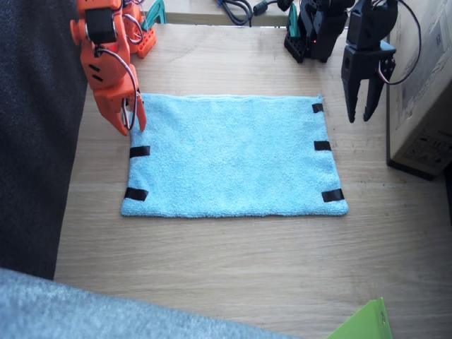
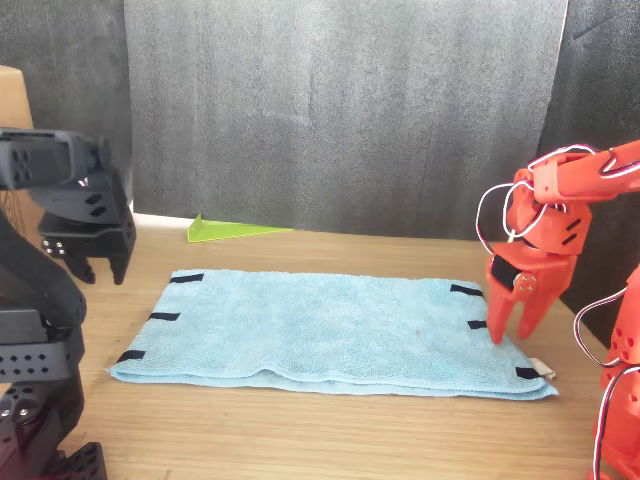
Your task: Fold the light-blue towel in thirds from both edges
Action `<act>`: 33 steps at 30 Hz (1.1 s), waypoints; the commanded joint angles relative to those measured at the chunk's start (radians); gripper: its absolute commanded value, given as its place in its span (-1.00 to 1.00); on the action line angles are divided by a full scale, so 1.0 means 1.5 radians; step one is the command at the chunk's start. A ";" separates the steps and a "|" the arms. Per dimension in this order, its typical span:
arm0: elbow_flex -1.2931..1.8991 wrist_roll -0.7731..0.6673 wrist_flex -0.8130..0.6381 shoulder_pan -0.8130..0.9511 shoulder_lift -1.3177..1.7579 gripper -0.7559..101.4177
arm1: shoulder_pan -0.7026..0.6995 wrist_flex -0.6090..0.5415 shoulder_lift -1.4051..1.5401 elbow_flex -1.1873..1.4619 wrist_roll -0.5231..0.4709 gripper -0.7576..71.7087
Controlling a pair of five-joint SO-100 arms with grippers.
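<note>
The light-blue towel (image 1: 229, 157) is seen lying flat and spread out on the wooden table (image 1: 233, 268), with no fold made in it. Black tape strips are seen along each short edge: three on the edge nearest the left arm (image 1: 322, 145), and two clearly on the other edge (image 1: 139, 152), where the third is hidden in the fixed view by the orange gripper. In the front view a small white tag (image 2: 542, 371) is seen poking out at the towel's near corner on the orange arm's side.

The right gripper (image 1: 132, 127), orange, is lowered onto that edge of the towel near its far corner; its fingertips are down at the cloth and set slightly apart, and no cloth is seen pinched between them. In the front view the same gripper (image 2: 511, 331) is seen standing upright with its tips at the towel's surface between two tape strips.

The left gripper (image 1: 359, 116), black, is held above the bare table just beyond the towel's far corner, jaws parted and pointing downwards, with nothing held. A green sheet (image 1: 364, 325) is seen at the table's edge, and a cardboard box (image 1: 424, 85) beside the left arm.
</note>
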 commanded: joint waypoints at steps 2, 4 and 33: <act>-0.003 0.004 0.003 0.008 0.027 -0.61 | 0.014 0.000 -0.008 -0.005 0.003 -0.44; 0.000 0.004 0.001 0.007 0.027 -0.61 | 0.015 0.003 -0.025 -0.012 0.002 -0.45; -0.099 -0.008 0.061 -0.109 -0.215 -0.55 | 0.025 0.012 -0.050 -0.022 0.002 -0.48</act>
